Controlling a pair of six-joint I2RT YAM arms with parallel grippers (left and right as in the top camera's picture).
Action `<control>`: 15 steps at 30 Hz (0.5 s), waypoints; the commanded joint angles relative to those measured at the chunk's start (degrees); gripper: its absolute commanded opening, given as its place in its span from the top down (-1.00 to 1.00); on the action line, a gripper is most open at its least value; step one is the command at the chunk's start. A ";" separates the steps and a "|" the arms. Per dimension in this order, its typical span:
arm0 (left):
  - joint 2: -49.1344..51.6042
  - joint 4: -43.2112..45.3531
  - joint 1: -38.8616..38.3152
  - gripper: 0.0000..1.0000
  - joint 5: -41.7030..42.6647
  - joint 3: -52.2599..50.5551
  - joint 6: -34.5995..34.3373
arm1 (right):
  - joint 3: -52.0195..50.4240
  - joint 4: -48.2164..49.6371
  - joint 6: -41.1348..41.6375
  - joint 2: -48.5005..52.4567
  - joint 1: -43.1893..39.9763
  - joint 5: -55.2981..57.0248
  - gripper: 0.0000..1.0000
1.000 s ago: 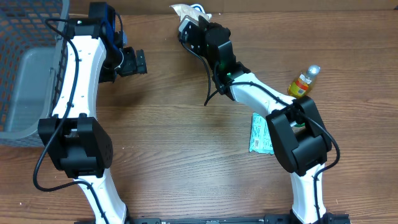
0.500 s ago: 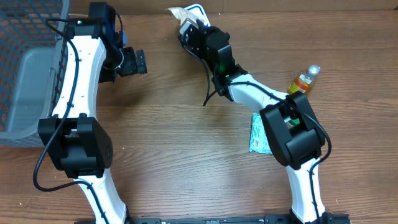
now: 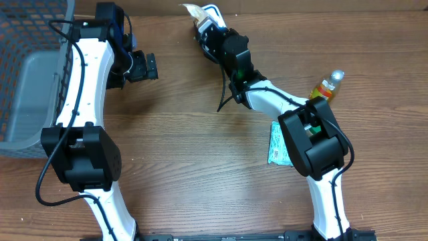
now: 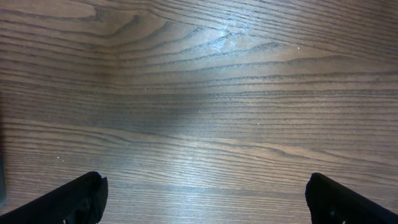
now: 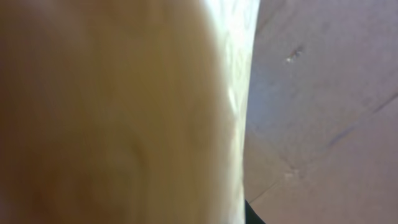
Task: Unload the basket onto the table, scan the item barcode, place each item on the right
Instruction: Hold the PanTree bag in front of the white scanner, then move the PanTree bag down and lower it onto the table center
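Note:
The item is a white and cream packet (image 3: 198, 11) at the table's far edge. My right gripper (image 3: 206, 24) is shut on it and holds it up. In the right wrist view the packet (image 5: 124, 112) fills most of the frame as a cream blur, and the fingers are hidden behind it. My left gripper (image 3: 148, 67) hangs over bare wood at the upper left, open. The left wrist view shows its fingers (image 4: 81, 199) wide apart with nothing between them. No barcode can be made out in any view.
A grey mesh basket (image 3: 27, 100) stands at the left edge. A small bottle with an orange label (image 3: 326, 88) stands at the right, close to the right arm. A green packet (image 3: 278, 144) lies flat beside that arm's middle joint.
My right gripper has lowered the packet a little. The left arm has not moved.

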 commanded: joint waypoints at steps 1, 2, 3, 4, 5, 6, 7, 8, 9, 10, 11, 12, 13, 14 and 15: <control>-0.68 -0.15 -0.07 -0.99 -0.20 0.70 0.46 | 1.42 -1.03 8.46 -7.74 -1.01 1.16 0.93; -0.68 -0.17 -0.07 -0.99 -0.20 0.70 0.46 | 1.42 -3.15 10.99 -9.53 -1.29 1.18 0.93; -0.68 -0.15 -0.07 -0.99 -0.20 0.70 0.46 | 1.42 -6.16 13.75 -11.41 -1.55 1.14 0.93; -0.68 -0.15 -0.07 -0.99 -0.20 0.70 0.46 | 1.42 -9.27 16.48 -12.94 -1.77 0.98 0.93; -0.68 -0.15 -0.07 -0.99 -0.20 0.70 0.46 | 1.42 -13.07 19.58 -14.56 -2.08 0.22 0.93; -0.68 -0.17 -0.07 -0.99 -0.20 0.70 0.46 | 1.42 -17.68 23.26 -16.31 -2.49 -1.46 0.93; -0.68 -0.15 -0.07 -0.99 -0.20 0.70 0.46 | 1.42 -22.71 26.91 -17.97 -3.04 -4.20 0.93; -0.68 -0.15 -0.07 -0.99 -0.20 0.70 0.46 | 1.42 -31.12 32.35 -20.28 -4.13 -10.58 0.93; -0.68 -0.15 -0.07 -0.99 -0.20 0.70 0.46 | 1.42 -35.23 34.84 -21.07 -4.76 -14.27 0.93; -0.68 -0.17 -0.07 -0.99 -0.20 0.70 0.46 | 1.42 -40.17 37.68 -21.81 -5.57 -19.10 0.93; -0.68 -0.15 -0.07 -0.99 -0.20 0.70 0.46 | 1.42 -44.83 40.19 -22.12 -6.43 -24.46 0.93; -0.68 -0.15 -0.07 -0.99 -0.20 0.70 0.46 | 1.40 -48.63 41.66 -22.14 -7.15 -29.18 0.93; -0.68 -0.15 -0.07 -0.99 -0.17 0.70 0.46 | 1.40 -52.59 42.77 -22.12 -7.91 -34.21 0.93; -0.68 -0.15 -0.07 -0.99 -0.20 0.70 0.46 | 1.38 -56.59 43.10 -21.94 -8.63 -38.88 0.93; -0.68 -0.15 -0.07 -0.99 -0.20 0.70 0.46 | 1.33 -60.81 43.06 -21.73 -9.31 -42.86 0.93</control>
